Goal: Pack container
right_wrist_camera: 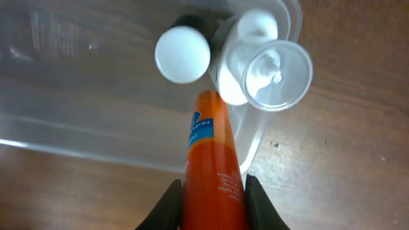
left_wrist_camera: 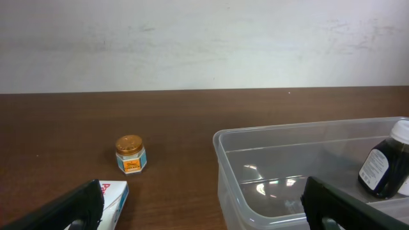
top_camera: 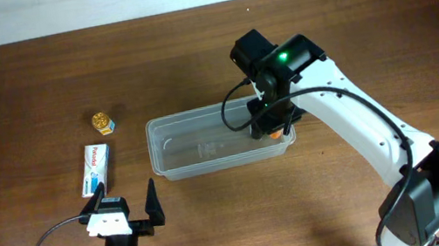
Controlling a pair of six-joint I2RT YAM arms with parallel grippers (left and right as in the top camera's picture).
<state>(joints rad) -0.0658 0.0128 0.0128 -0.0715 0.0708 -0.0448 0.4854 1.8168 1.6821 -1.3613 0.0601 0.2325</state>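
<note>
Clear plastic container (top_camera: 196, 144), rectangular with rounded corners and a rim, lies mid-table on the brown wooden table (top_camera: 12, 94) in your overhead view. The right gripper (top_camera: 271, 124) hangs over its right end, and a bit of orange shows beneath it. Well left of the container you have a small jar with a gold lid (top_camera: 103, 121) and, nearer you, a white and blue cardboard box (top_camera: 98, 167) lying flat. The left gripper (top_camera: 125, 204) hovers by the near edge, just below that box, with its jaws spread wide and nothing between them.

From the left wrist, the container (left_wrist_camera: 287, 131) fills the right half, and a dark bottle with a white cap (left_wrist_camera: 383, 166) stands upright in its far right end. The jar (left_wrist_camera: 130, 153) stands on bare table to the left, and the box (left_wrist_camera: 115, 191) lies just beside the left finger. The left gripper (left_wrist_camera: 201, 191) shows both dark fingers far apart.

From the right wrist, the right gripper (right_wrist_camera: 214, 204) pinches an orange plastic tube with a blue label (right_wrist_camera: 214, 166), nose pointing into the container's corner (right_wrist_camera: 77, 134). Right at the nose of the orange tube you see the dark bottle's white cap (right_wrist_camera: 183, 54) and a white bottle with a clear cap (right_wrist_camera: 278, 64), crowding that corner. You cannot tell whether the tube touches them.
</note>
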